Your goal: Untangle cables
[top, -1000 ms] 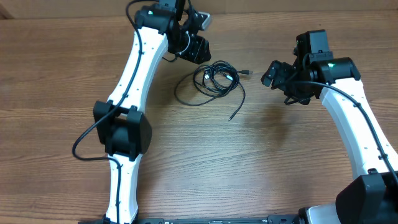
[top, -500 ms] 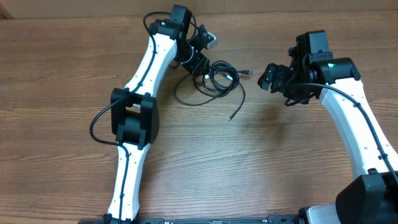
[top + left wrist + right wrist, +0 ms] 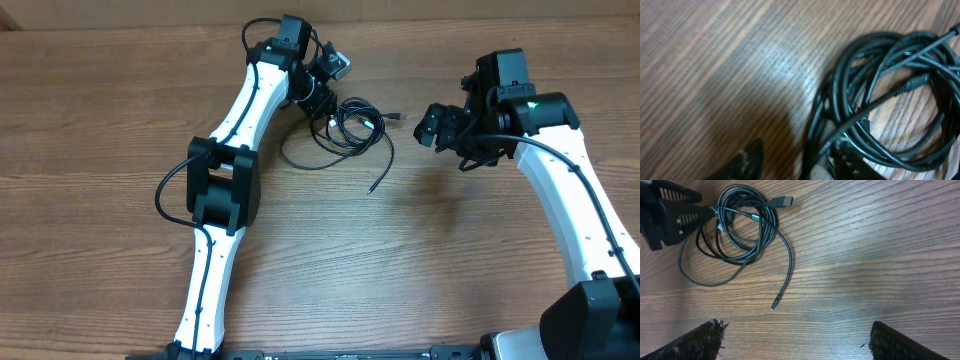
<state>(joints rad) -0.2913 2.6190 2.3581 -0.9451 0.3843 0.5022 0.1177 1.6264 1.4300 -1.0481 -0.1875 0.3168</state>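
Light-brown wood-grain table (image 3: 330,270) fills the overhead frame and is otherwise bare. White-and-black left arm (image 3: 250,100) is reached to the upper centre of the frame; white-and-black right arm (image 3: 560,190) is parked at the upper right. Thin black flexible cables (image 3: 350,125) are lying flat as one small coiled bundle at upper centre, with a wider slack loop (image 3: 295,158) thrown toward lower left, a single loose tail (image 3: 388,155) curving down to a free end, and a small silver flat-ended plug (image 3: 781,201) poking out to the right. Left gripper (image 3: 325,110) is set down at the coil's left edge. In its wrist view its fingers (image 3: 751,157) are seen part-way apart and straddling a few strands, with bare wood visible between one pad and the cord, so no clamp is judged to be made yet. Right gripper (image 3: 432,124) is held well apart from the bundle, with its fingers (image 3: 705,340) spread wide and nothing between them. Handling estimate: the cord is expected to be very light, limp and fairly slick, so the whole coil is likely to be dragged if one strand is pulled. It is best taken at the plug or the loose tail, with the coil pinned by the other gripper. Plug ends should not be yanked through crossings, since snagging is likely.
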